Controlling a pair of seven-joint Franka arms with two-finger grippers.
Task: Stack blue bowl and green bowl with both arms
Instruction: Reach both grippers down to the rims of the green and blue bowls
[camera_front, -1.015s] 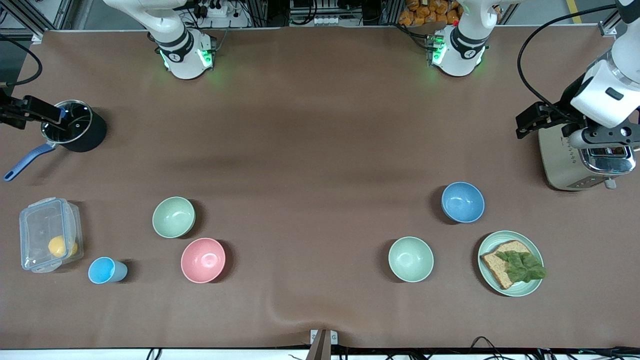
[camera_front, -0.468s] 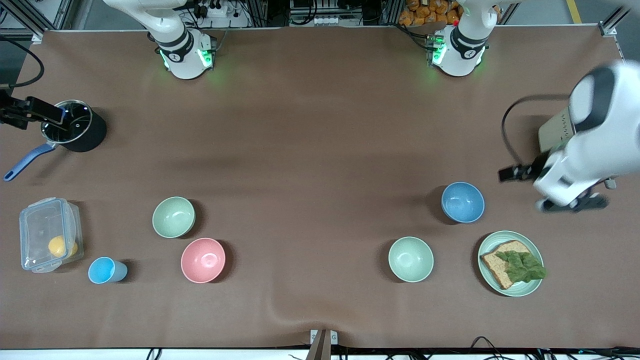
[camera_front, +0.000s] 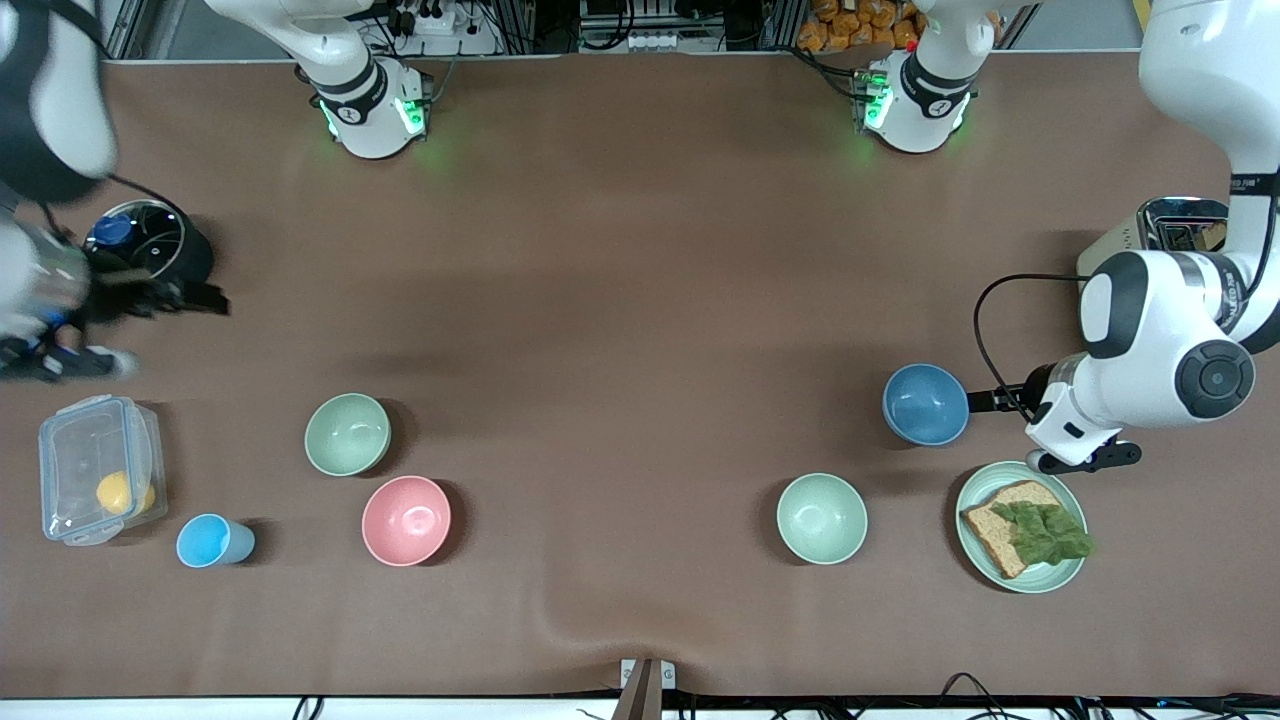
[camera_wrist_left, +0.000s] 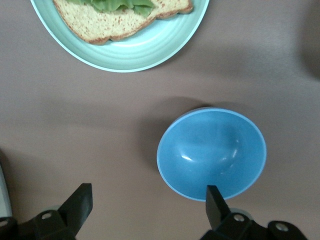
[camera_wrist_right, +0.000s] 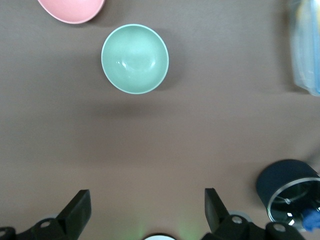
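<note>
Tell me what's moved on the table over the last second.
The left pincer swung from over the toaster down to open beside the round sky-blue plastic bowl. The right pincer, open, left the black saucepan and headed toward the sage-green bowl. Nothing was gripped; bowls, cup, plate and container stayed put.

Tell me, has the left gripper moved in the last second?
Yes. The left gripper has come away from the toaster toward the front camera and is now beside the blue bowl, fingers open.
</note>
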